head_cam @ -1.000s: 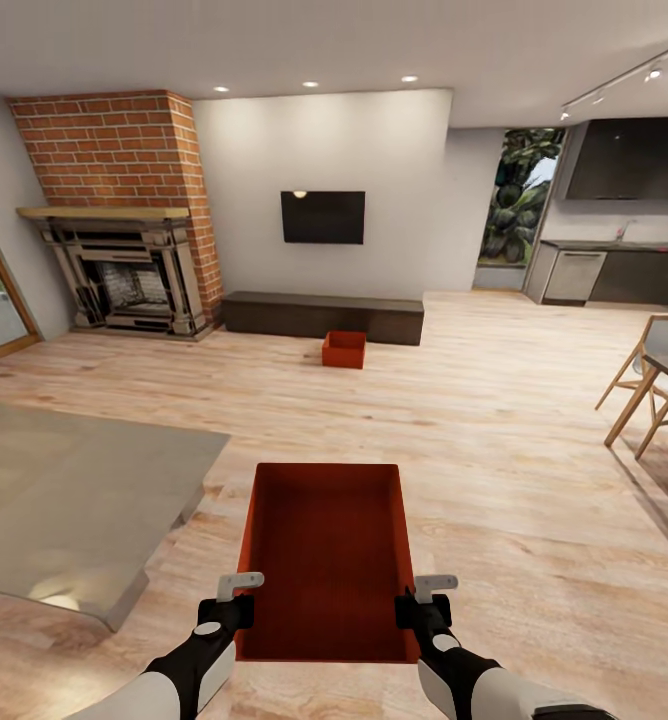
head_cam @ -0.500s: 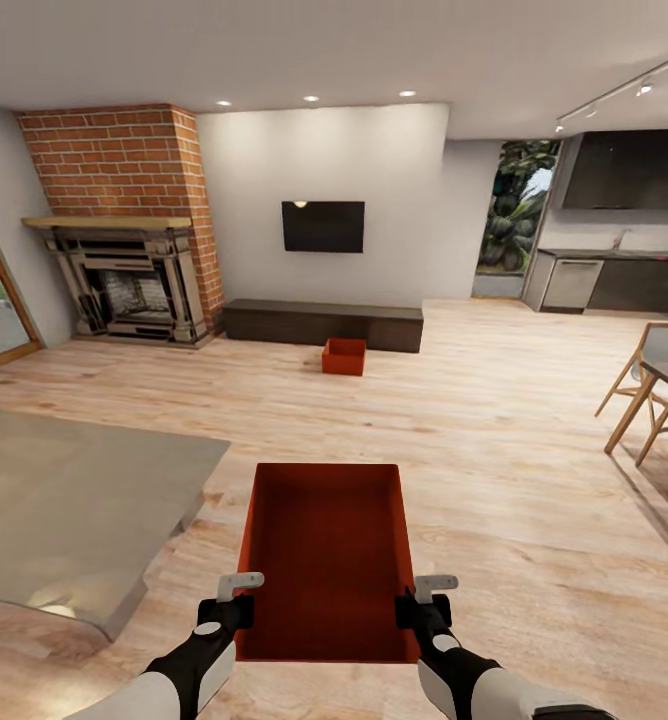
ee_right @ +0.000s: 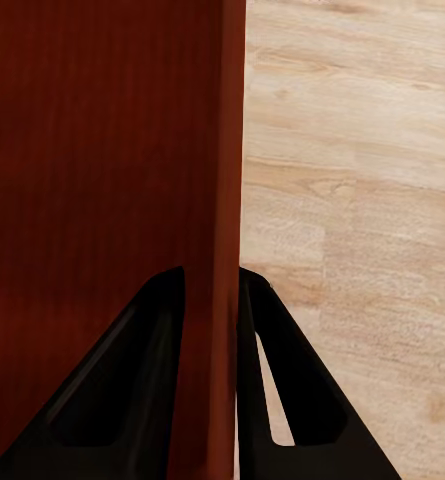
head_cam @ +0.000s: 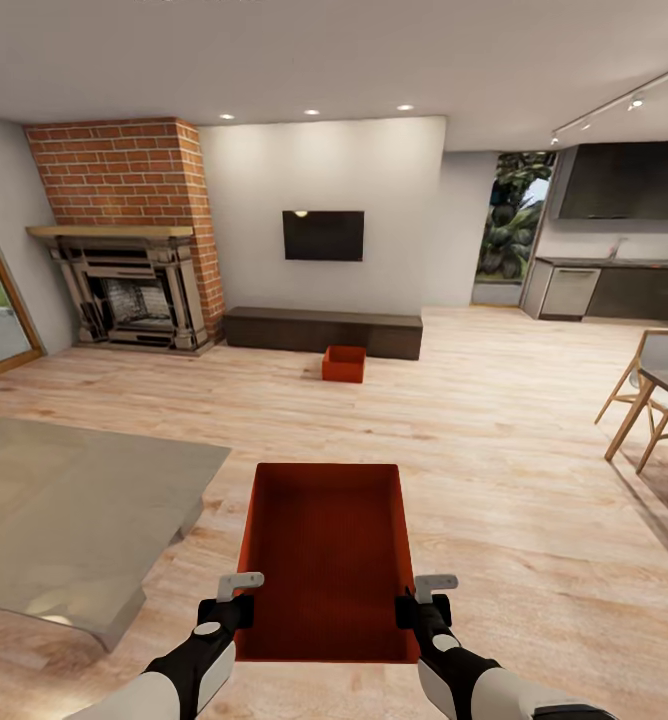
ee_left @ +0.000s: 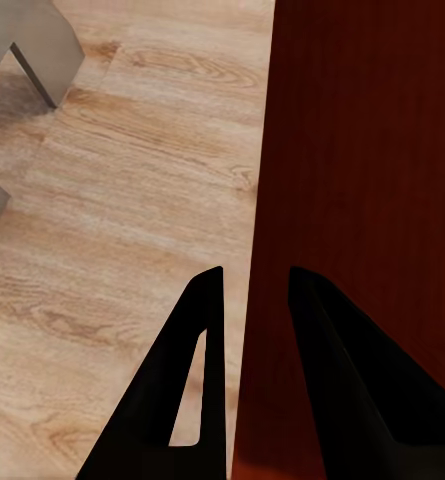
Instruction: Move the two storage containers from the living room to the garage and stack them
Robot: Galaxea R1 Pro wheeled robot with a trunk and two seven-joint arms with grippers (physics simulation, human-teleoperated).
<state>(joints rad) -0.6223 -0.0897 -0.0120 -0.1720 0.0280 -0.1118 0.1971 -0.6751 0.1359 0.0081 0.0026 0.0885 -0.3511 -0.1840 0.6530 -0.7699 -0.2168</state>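
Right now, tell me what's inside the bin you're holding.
Nothing shows inside the held bin: its red floor is bare. Both grippers, left and right, pinch its side walls. The wood floor beneath is bare.

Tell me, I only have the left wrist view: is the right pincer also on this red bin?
Observer: Yes, the right pincer straddles the storage container's opposite wall.
Operator: Where is the second bin?
Observer: The other container sits on the wood floor by the long dark bench.
Operator: Which room?
Observer: Living room: brick fireplace, wall TV.
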